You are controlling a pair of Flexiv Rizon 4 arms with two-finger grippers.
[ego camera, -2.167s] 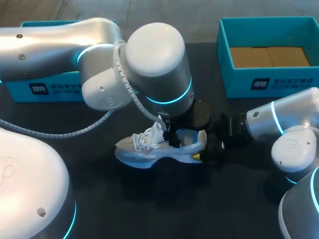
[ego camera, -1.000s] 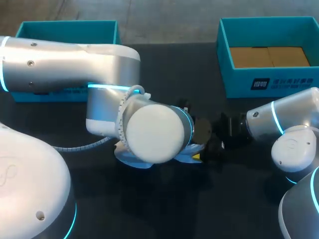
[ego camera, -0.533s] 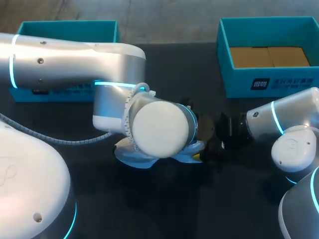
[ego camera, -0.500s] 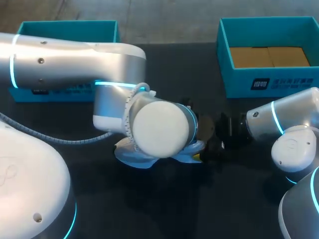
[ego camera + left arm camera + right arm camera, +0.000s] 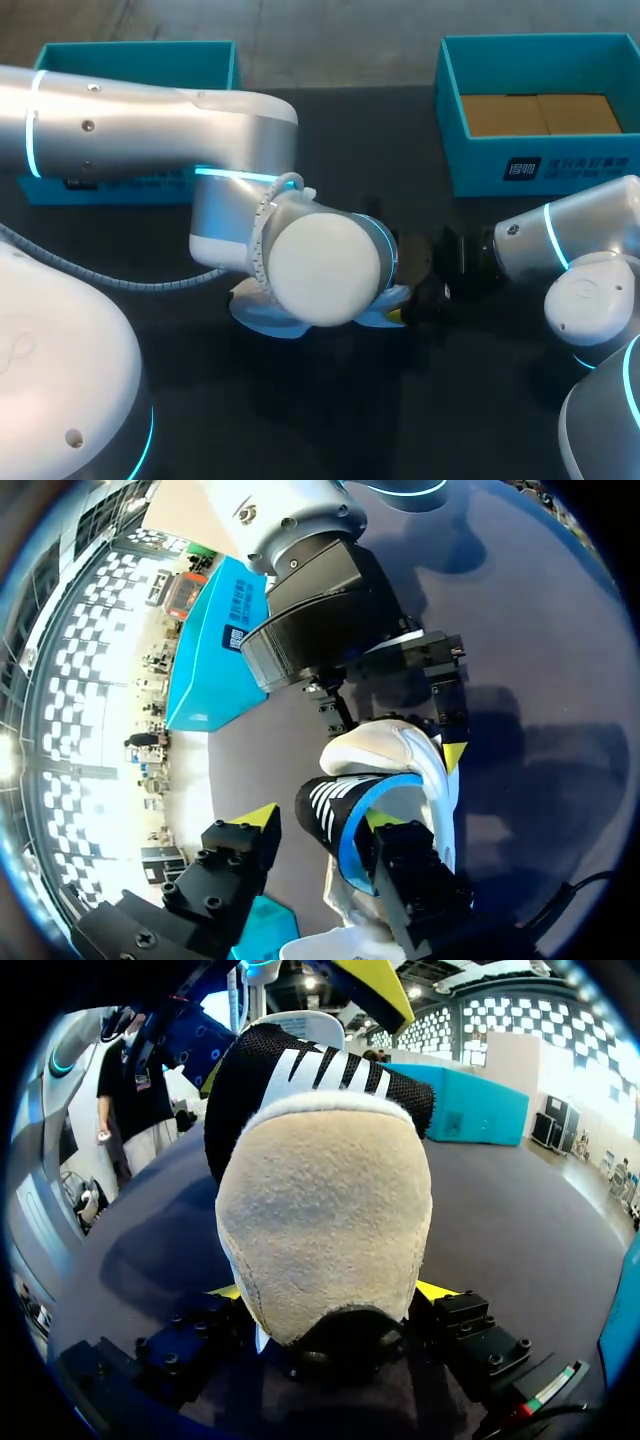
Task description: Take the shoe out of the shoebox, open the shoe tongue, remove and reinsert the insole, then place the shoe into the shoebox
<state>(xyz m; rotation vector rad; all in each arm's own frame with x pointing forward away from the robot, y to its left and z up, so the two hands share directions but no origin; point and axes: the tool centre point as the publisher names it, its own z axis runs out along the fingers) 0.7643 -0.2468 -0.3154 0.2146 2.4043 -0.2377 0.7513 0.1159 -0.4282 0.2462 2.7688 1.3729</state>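
- The shoe [image 5: 256, 303] lies on the dark table [image 5: 400, 410] in the middle of the head view, outside the box, with only its pale toe end and a strip of its heel end showing.
- The left arm [image 5: 150, 130] comes in from the left edge of the frame, and its round wrist covers most of the shoe.
- The left gripper [image 5: 320, 818] is about half open and closing. One yellow-tipped finger is down inside the blue-lined opening, the other is outside the shoe over the table, and the black, white-striped tongue [image 5: 322, 820] is between them. I cannot see both fingers touching it.
- The right gripper [image 5: 335, 1295] comes in low from the right of the frame and is closed on the shoe's beige heel [image 5: 325, 1210], with a yellow tip pressed to each side.
- Past the heel, in the right wrist view, the tongue stands upright.
- The teal shoebox [image 5: 540, 165] sits at the upper right of the head view, well apart from the shoe, with brown card on its floor.
- A second teal box [image 5: 130, 55] sits at the upper left, partly behind the left arm.
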